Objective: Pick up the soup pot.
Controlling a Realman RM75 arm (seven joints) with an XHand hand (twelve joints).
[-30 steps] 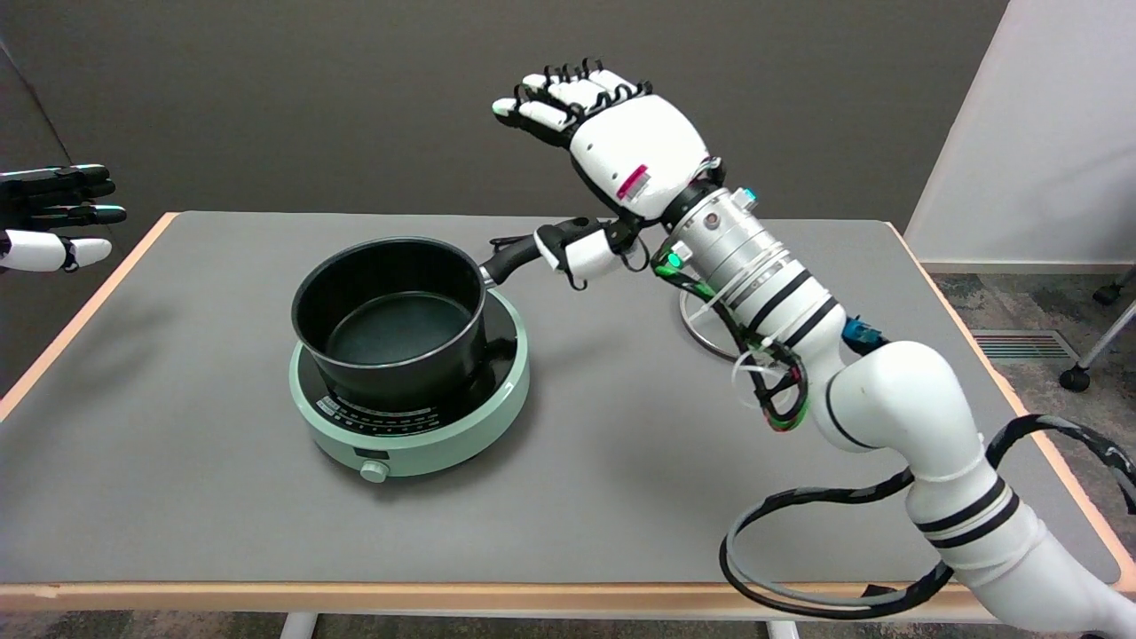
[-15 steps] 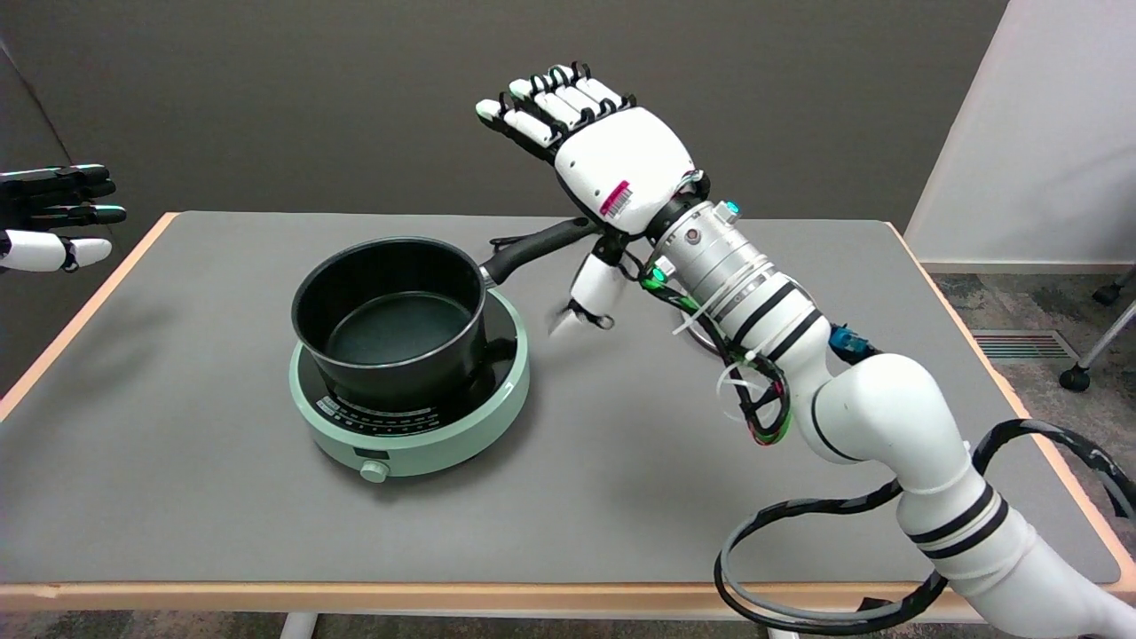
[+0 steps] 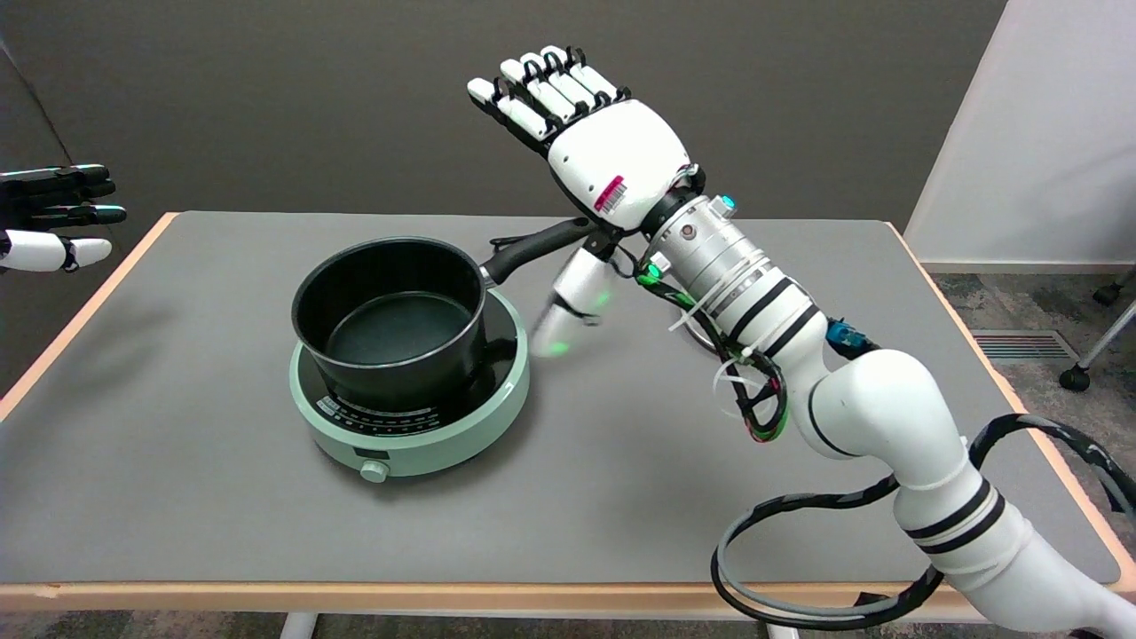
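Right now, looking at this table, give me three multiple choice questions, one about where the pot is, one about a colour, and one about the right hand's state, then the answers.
1. Where does the soup pot sit?
A. On the bare table
B. On the round cooker
C. In the right hand

2. What colour is the cooker's body?
A. Pale green
B. Red
C. Yellow

3. What is the right hand doing?
A. Holding the pot up by its handle
B. Pressing the cooker's knob
C. Open above the handle, holding nothing

Answers:
1 B, the pot's base rests on the cooker's dark top.
2 A, its rim and side are pale green.
3 C, the fingers are stretched out and the pot is unlifted.
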